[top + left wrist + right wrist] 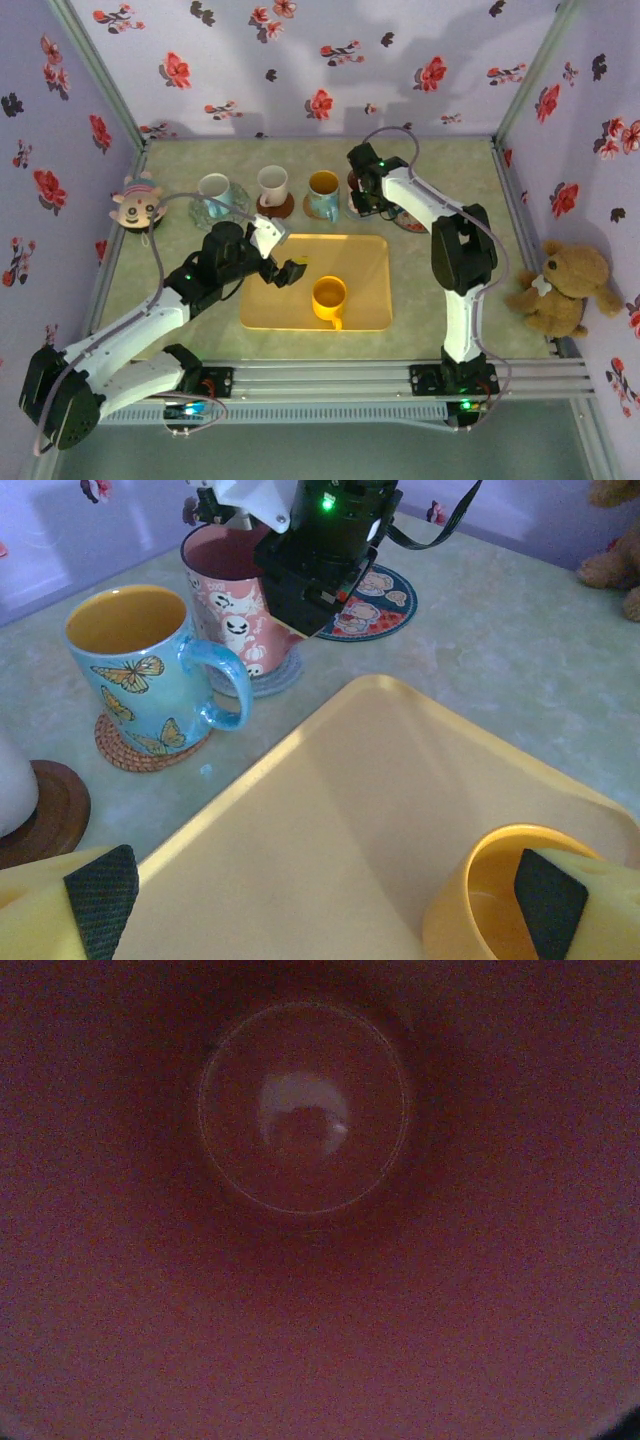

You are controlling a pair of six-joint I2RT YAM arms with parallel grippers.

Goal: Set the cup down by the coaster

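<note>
A yellow cup (329, 298) stands on the yellow tray (365, 255). My left gripper (288, 270) hovers open just left of it; in the left wrist view its right pad (548, 900) sits at the yellow cup's (480, 900) rim, and the left pad (102, 898) is far off over the tray (330, 810). A pink ghost-print cup (235, 610) rests on a grey coaster (270, 675). My right gripper (365, 195) is directly over it, fingers hidden; its wrist view looks down into the cup's dark red inside (305, 1110). A round cartoon coaster (375, 598) lies bare beside it.
Along the back stand a pale cup (213, 190), a white cup (272, 183) on a brown coaster and a blue butterfly cup (140, 665) on a woven coaster (135, 748). A doll sits far left. A teddy bear (560, 285) sits at the right wall.
</note>
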